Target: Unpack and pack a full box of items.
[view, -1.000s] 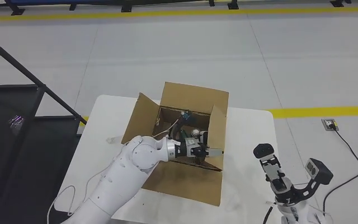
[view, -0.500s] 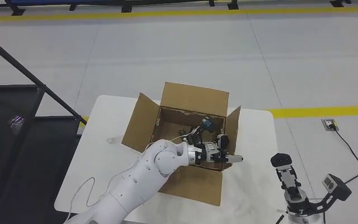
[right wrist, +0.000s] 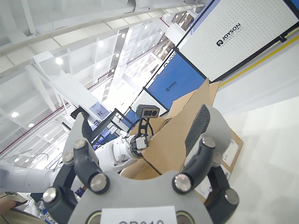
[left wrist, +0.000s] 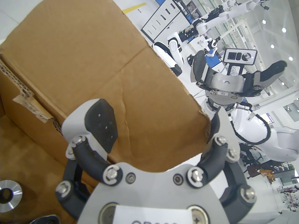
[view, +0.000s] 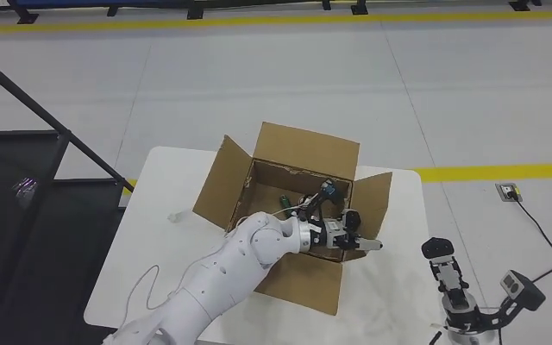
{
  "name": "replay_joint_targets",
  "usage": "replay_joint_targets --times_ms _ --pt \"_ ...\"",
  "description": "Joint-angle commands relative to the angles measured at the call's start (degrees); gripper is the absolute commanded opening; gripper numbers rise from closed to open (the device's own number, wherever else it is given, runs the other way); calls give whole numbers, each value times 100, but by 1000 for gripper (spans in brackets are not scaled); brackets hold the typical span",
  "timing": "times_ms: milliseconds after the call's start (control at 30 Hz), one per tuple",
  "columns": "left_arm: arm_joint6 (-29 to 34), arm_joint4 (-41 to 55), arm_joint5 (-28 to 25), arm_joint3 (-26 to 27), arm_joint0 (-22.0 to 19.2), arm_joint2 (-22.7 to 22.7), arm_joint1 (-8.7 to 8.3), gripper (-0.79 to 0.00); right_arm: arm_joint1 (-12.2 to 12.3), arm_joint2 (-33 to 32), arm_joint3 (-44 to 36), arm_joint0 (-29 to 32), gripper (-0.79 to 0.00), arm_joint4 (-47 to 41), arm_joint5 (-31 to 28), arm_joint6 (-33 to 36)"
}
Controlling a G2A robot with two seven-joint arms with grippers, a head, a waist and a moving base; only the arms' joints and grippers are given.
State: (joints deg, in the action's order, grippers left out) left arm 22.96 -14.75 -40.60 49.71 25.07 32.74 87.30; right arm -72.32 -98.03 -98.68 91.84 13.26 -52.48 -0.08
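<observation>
Within 1 second the left arm has swept from above the box out against its right flap, folding it outward. Its jaws stand wide, holding nothing. The right arm has drawn back beside the near right corner of the surface, jaws wide too. The box sits mid-surface with items inside, so unpacking looks barely begun. Beyond lies grey floor with a yellow line.

Ceiling lamps give bright, even light; the box interior sits in soft shadow.
</observation>
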Motion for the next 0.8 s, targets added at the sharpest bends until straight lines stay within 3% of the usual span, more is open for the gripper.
replay_joint_targets --times_ms 0,467,767 --pt "44 30 -103 -47 -19 49 8 0 4 22 55 -54 0 -29 -6 49" --pt "932 713 -915 286 96 528 -146 0 41 122 195 -316 0 -236 2 374" --pt "957 643 -643 465 307 525 -128 0 19 -22 99 -202 0 -90 -148 -36"
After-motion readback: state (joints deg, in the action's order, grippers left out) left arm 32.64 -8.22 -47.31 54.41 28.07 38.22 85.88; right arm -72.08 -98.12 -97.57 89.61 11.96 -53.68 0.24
